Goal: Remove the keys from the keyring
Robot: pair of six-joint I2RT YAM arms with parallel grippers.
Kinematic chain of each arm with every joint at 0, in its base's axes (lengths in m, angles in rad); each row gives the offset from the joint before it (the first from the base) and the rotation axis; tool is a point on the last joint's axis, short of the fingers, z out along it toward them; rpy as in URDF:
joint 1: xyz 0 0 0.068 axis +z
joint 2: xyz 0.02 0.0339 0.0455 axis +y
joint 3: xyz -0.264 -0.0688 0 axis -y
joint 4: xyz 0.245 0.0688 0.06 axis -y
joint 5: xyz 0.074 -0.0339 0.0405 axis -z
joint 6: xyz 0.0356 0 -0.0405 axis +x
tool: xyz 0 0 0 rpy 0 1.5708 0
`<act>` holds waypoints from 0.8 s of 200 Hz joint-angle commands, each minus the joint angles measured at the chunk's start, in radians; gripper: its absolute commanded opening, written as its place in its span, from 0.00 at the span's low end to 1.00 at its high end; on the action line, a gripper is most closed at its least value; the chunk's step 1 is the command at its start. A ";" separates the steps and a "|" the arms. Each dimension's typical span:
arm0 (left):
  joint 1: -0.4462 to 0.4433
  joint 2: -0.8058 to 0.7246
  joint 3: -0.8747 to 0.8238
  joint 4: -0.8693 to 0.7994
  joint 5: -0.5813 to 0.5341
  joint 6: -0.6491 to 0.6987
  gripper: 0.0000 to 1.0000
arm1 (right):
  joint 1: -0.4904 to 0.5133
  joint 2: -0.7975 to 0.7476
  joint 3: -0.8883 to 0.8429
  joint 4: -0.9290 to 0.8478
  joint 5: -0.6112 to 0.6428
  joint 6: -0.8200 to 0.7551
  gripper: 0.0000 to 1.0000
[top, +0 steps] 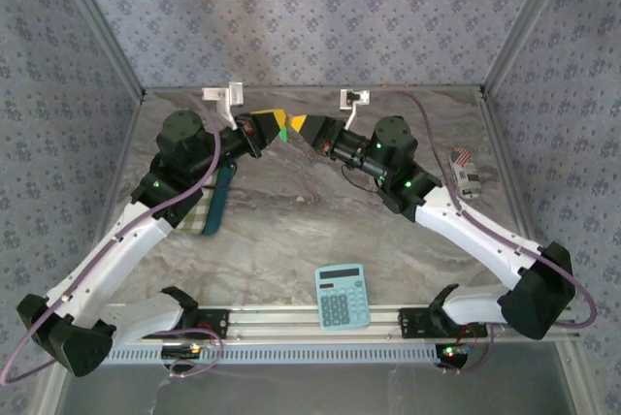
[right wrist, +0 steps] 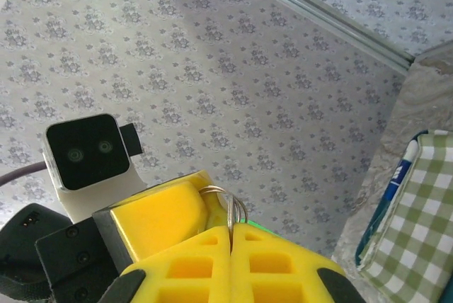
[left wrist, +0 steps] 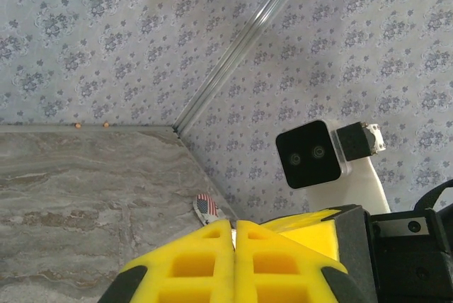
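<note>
The middle of the tabletop (top: 291, 231) lies bare, open ground between the two arms. At the near edge the calculator (top: 341, 296) sits against the rail (top: 281, 318). On the left a green checked cloth (top: 215, 200) lies partly under the left arm. On the right a small flag-marked item (top: 467, 171) lies close to the side wall. Two white brackets (top: 225, 97) are fixed on the arms, one behind each hand. The left hand (top: 272, 124) and right hand (top: 297, 124), both closed, meet tip to tip above the far middle. The keyring (right wrist: 230, 207) pinched in the right one sits where the tips meet, leaving no way through between them.
</note>
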 commanded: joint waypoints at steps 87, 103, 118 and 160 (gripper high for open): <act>-0.074 -0.050 -0.048 -0.026 0.081 0.095 0.00 | -0.010 0.001 0.002 0.123 0.014 0.100 0.00; -0.079 -0.054 -0.048 -0.039 0.071 0.116 0.00 | -0.009 0.000 -0.007 0.153 0.011 0.120 0.00; -0.081 -0.064 -0.058 -0.038 0.056 0.126 0.00 | -0.009 -0.004 -0.009 0.163 0.003 0.132 0.00; -0.089 -0.074 -0.066 -0.067 0.020 0.175 0.00 | -0.009 -0.004 -0.004 0.190 -0.012 0.152 0.00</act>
